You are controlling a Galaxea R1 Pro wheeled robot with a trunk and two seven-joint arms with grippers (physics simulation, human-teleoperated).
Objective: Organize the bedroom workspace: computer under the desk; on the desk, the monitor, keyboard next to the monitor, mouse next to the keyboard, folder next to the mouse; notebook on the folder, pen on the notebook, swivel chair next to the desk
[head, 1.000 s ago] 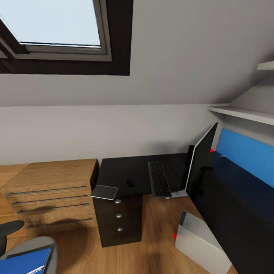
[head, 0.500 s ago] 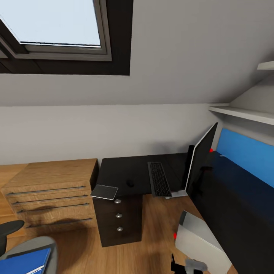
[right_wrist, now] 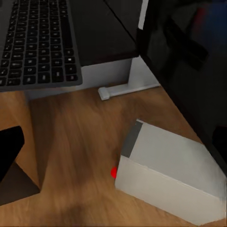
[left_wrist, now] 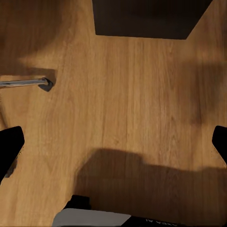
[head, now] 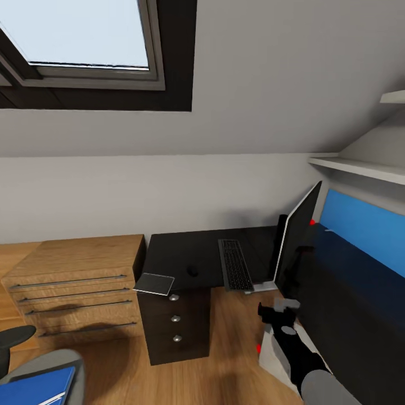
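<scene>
The right tool (head: 278, 312) hangs with its jaws spread wide and empty over the floor, just in front of the surface (head: 174, 253). From the right wrist view the computer (right_wrist: 165, 175) lies straight below it. The likely step is nudging this tower further under the surface. To do that well, I would lower the tool beside the case and press a flat finger against a broad side, low down. A boxy, smooth, light grey case like this probably slides on the wood floor and would tip if pushed high. It sits askew, red light towards the room, at about 5 o'clock from the keyboard (head: 235, 264).

The keyboard is slim and matte, with fine keys, and its near end overhangs the glossy black edge. The monitor (head: 298, 236) stands edge-on at its 3 o'clock, thin and reflective, so the arm needs to keep clear of it. The small rounded mouse (head: 193, 271) sits at the keyboard's 9 o'clock. The thin grey notebook (head: 154, 284) juts over the corner at 8 o'clock from the mouse. The flat blue folder (head: 36, 388) rests on the padded swivel chair (head: 73, 360), well apart at 7 o'clock.

The left tool (left_wrist: 113, 142) is also spread open, empty, above bare floorboards.
</scene>
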